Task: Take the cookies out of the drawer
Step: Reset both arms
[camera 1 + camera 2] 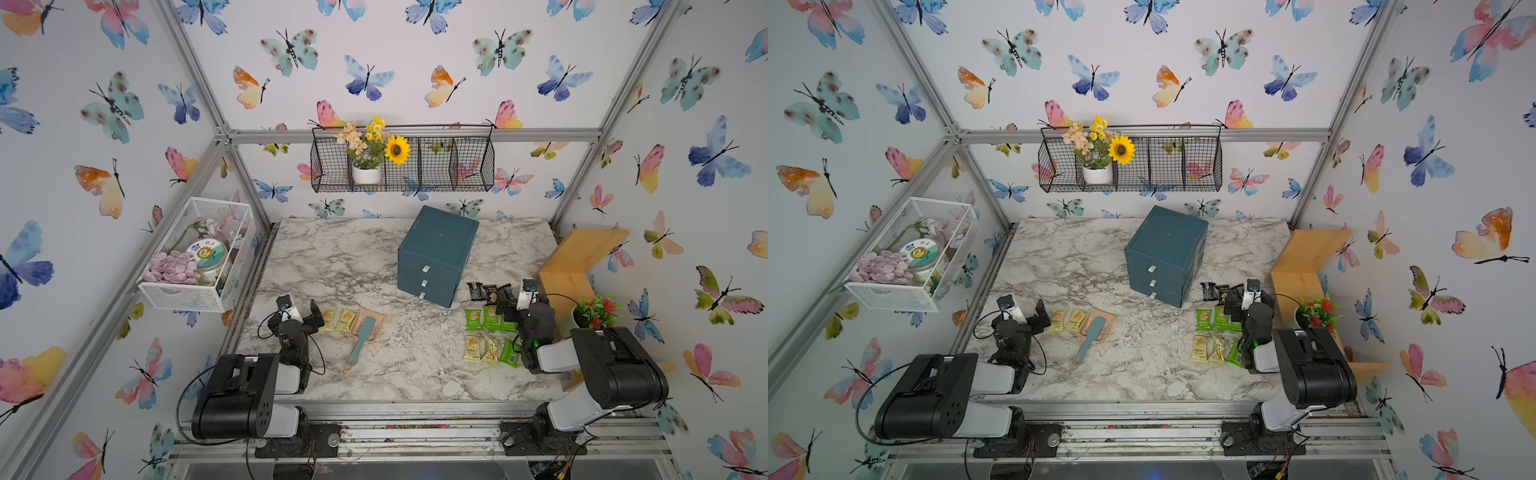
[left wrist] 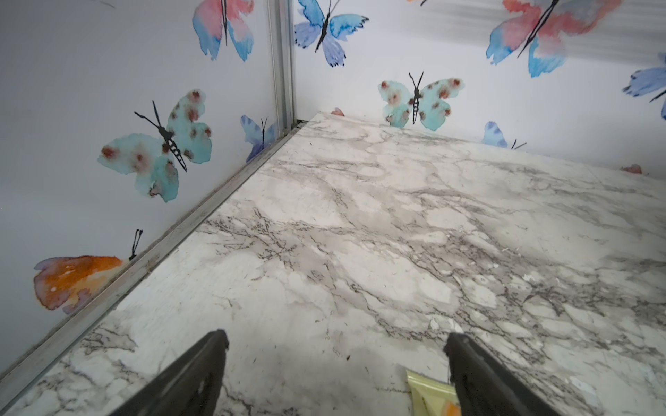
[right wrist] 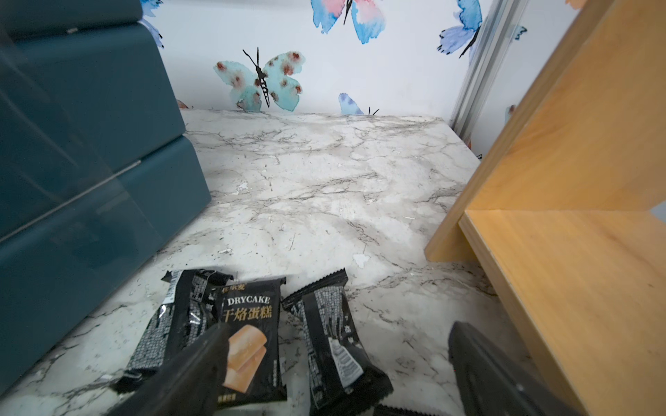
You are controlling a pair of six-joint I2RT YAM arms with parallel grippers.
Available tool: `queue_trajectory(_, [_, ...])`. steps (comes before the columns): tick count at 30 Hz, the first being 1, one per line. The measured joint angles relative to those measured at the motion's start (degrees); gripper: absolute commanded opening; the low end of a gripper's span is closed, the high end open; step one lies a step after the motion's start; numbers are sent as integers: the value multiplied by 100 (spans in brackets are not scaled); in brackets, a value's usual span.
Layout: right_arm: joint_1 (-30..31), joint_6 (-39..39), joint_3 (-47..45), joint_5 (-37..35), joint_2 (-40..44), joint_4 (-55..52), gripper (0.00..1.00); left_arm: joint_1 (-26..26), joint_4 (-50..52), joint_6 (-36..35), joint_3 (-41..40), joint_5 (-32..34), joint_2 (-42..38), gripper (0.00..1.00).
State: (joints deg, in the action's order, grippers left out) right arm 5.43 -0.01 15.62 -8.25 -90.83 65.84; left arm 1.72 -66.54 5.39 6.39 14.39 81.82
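Black drycake packets [image 3: 252,324] lay beneath right end effector [image 3: 338,329], jaws spread, empty. Left end effector [image 2: 336,336] spread too. Packets looked light, crinkly, slippery; crimped end seemed best pinch point.

The drawer unit [image 1: 436,249] stands on the table [image 1: 332,257] toward the back edge, a little right of the middle. Just beside its front right corner lie some cookies [image 1: 482,291], touching one another, with the right end effector [image 3: 338,338] over them. Toward the front edge from these lie a back row [image 1: 490,319] and a front row [image 1: 490,351] of three each. The wooden shelf [image 1: 577,266] stands along the right edge. Near the left edge, two packets [image 1: 338,321] lie side by side between the left end effector [image 2: 337,342] and the dustpan [image 1: 372,318]. The brush [image 1: 361,338] lies on the dustpan, handle toward the front edge.
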Motion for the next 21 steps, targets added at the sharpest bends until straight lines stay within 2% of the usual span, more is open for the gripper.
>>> queue_trajectory(6, [-26, 4, 74, 85, -13, -57, 99, 28, -201, -68, 177, -42, -28, 98])
queue_trajectory(21, [-26, 2, 35, 125, -7, -39, 99, 179, 291, -138, 393, -15, -55, 98])
